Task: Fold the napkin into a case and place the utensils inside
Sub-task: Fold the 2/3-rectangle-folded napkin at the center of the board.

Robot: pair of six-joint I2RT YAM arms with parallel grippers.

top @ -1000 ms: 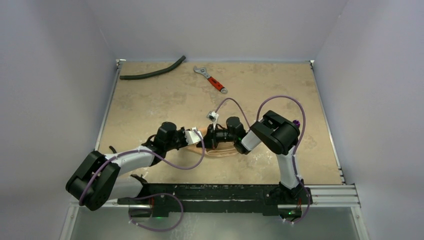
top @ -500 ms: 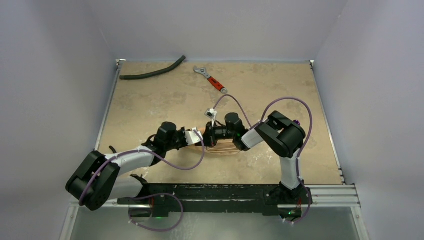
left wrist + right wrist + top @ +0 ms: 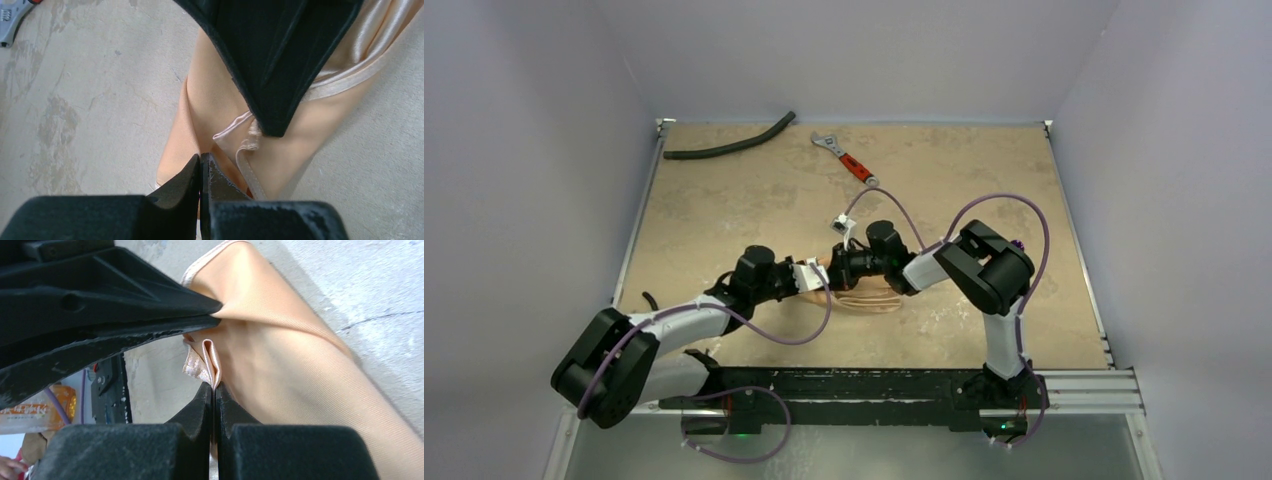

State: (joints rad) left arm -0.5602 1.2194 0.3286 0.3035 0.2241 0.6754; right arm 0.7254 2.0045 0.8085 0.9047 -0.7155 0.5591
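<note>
The soft peach-orange cloth napkin (image 3: 871, 298) lies at frame centre. The right gripper (image 3: 213, 389) pinches its doubled hem; the left gripper (image 3: 201, 167), pressed together, seemingly nips another edge. It looks light, limp and slippery, so it is best held by the hems.

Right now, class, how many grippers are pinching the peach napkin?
2. The left gripper is shut on an edge of the napkin; the right gripper pinches a raised fold of its hem. Both meet at its left end in the top view. Neither is hidden.

High rear overview, wrist close-ups sharing napkin (image 3: 210, 110)
</note>
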